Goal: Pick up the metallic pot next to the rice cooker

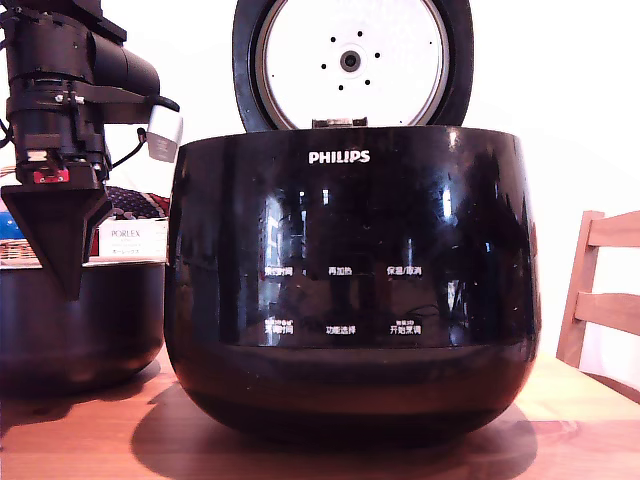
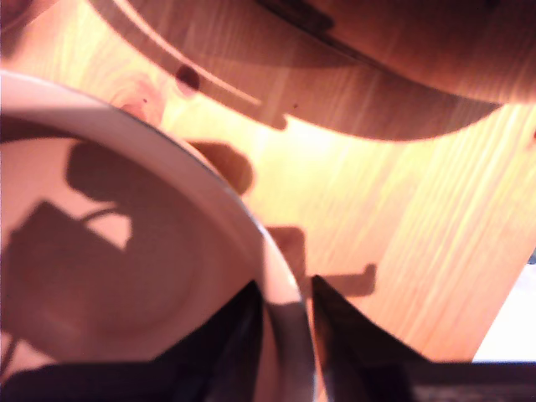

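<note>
Claw (image 2: 286,331) astride metallic pot (image 1: 80,320) rim

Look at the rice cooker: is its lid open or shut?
Open. The round lid stands raised behind the rice cooker body, its dimpled white-silver inner plate facing the exterior view's camera.

Black arm (image 1: 75,75), red marking, white module, tapered black hand (image 1: 65,235).
</note>
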